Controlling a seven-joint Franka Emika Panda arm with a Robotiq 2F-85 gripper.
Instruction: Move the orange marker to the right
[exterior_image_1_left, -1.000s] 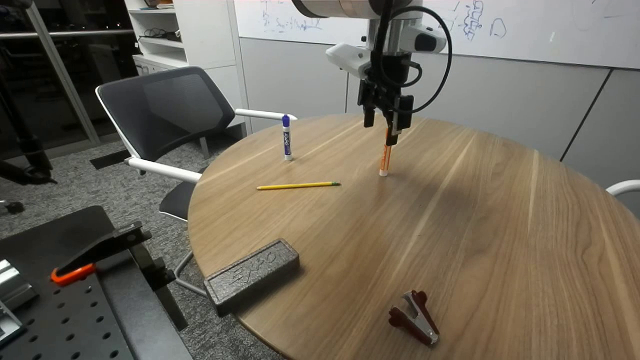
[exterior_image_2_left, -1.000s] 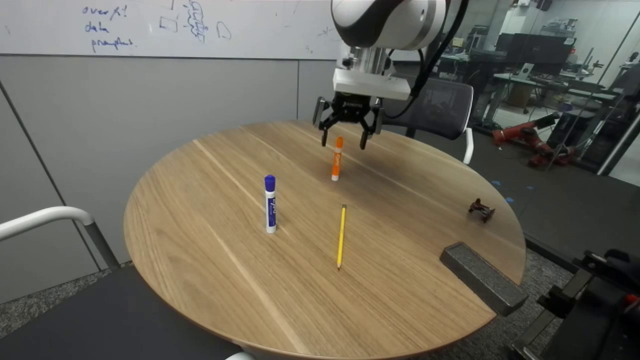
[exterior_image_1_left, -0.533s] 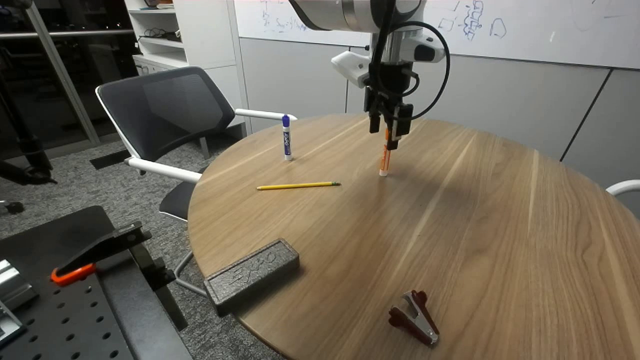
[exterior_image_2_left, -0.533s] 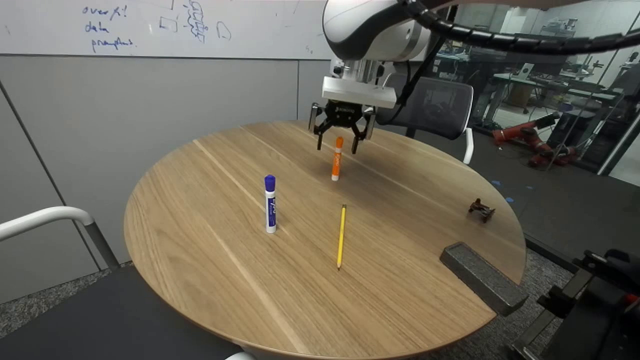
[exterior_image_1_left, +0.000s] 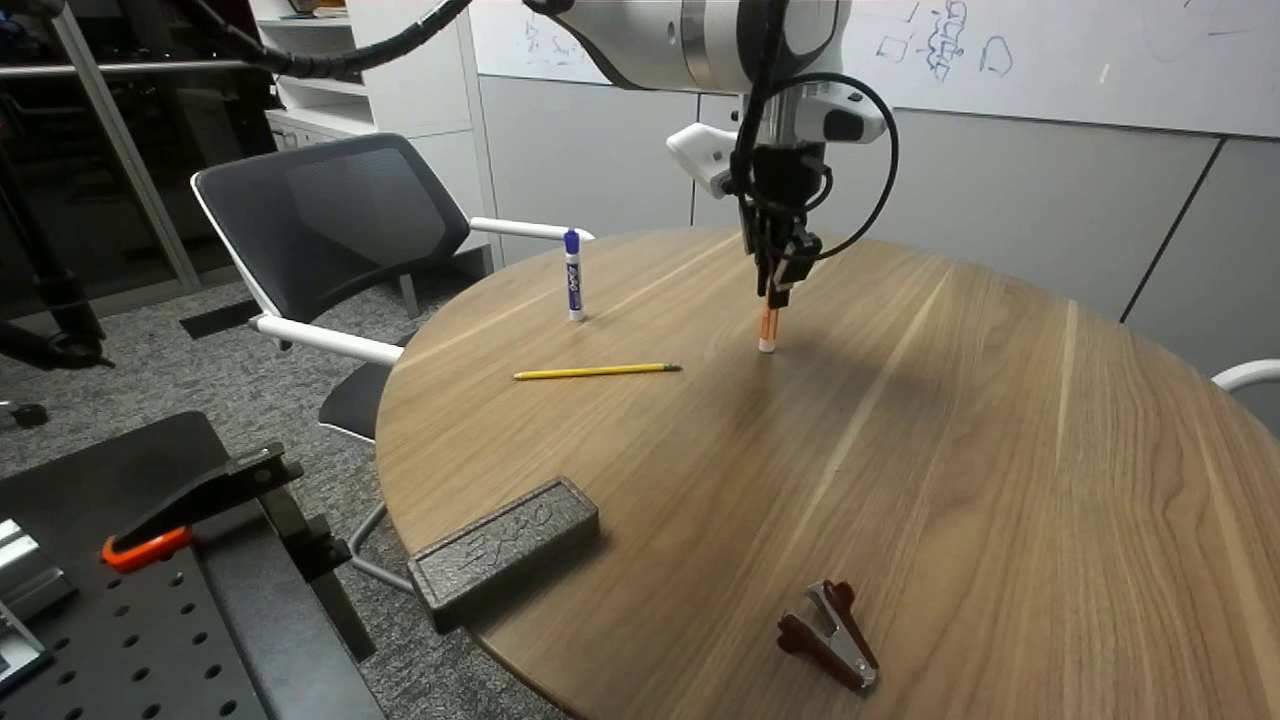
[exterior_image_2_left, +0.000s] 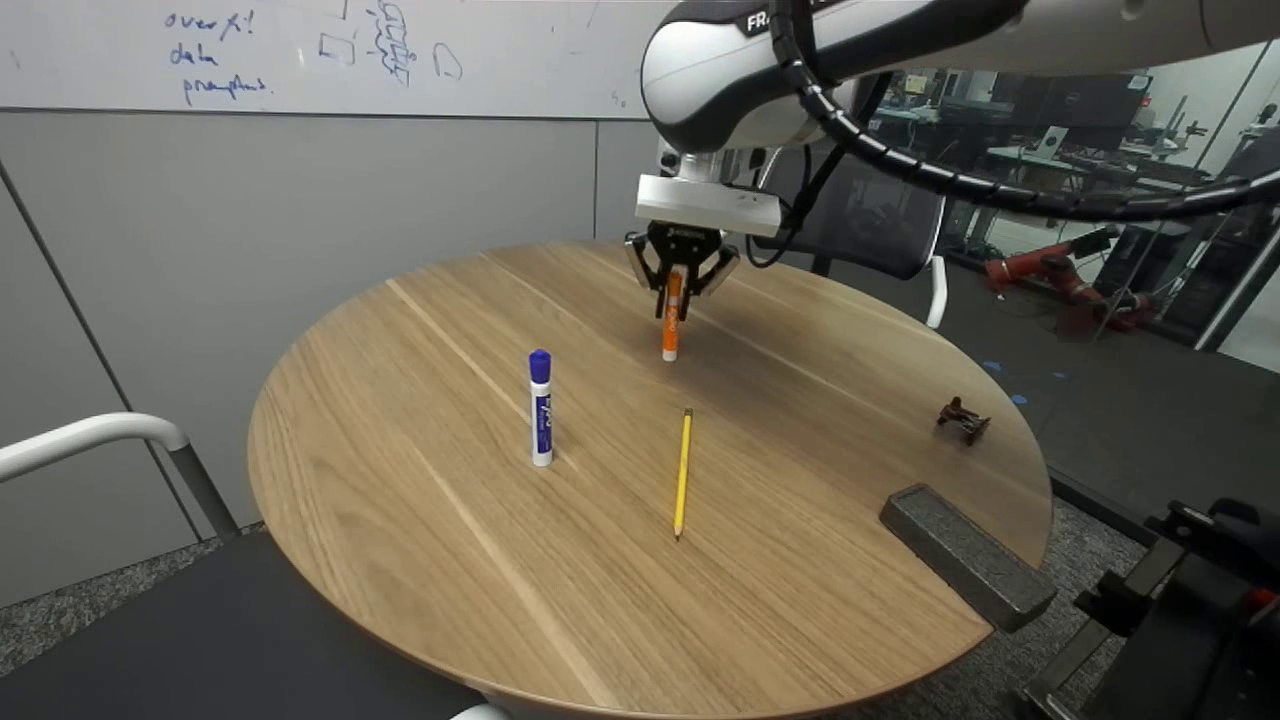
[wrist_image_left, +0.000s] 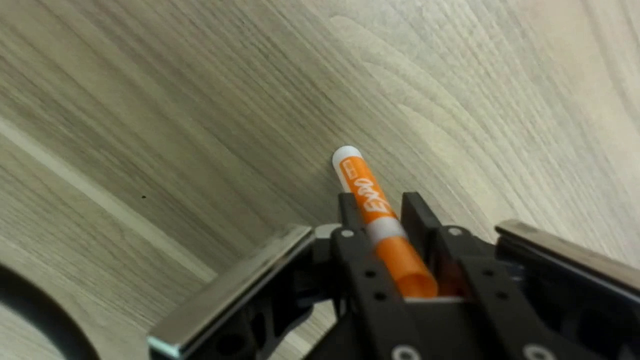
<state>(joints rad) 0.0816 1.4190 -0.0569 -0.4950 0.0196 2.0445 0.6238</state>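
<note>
The orange marker (exterior_image_2_left: 670, 342) stands upright on the round wooden table, its white end down. My gripper (exterior_image_2_left: 673, 312) has come down around its upper part, and the marker is between the two fingers. In the wrist view the orange cap reaches back between the fingers, while the lettered body of the marker (wrist_image_left: 361, 175) extends beyond the fingertips. The left finger (wrist_image_left: 352, 240) lies right along the marker. A narrow gap shows between the marker and the right finger (wrist_image_left: 419, 215), so the jaws are close together but not tight on it.
A blue-and-white marker (exterior_image_2_left: 541, 420) stands on the table (exterior_image_2_left: 400, 500), and a yellow pencil (exterior_image_2_left: 683, 480) lies flat nearby. A dark grey eraser block (exterior_image_1_left: 505, 550) sits at the table's edge. A dark red staple remover (exterior_image_1_left: 832, 640) lies near the rim.
My gripper has moved down over the orange marker, and its fingers have drawn in from wide apart to either side of it. The marker stays standing in the same place.
</note>
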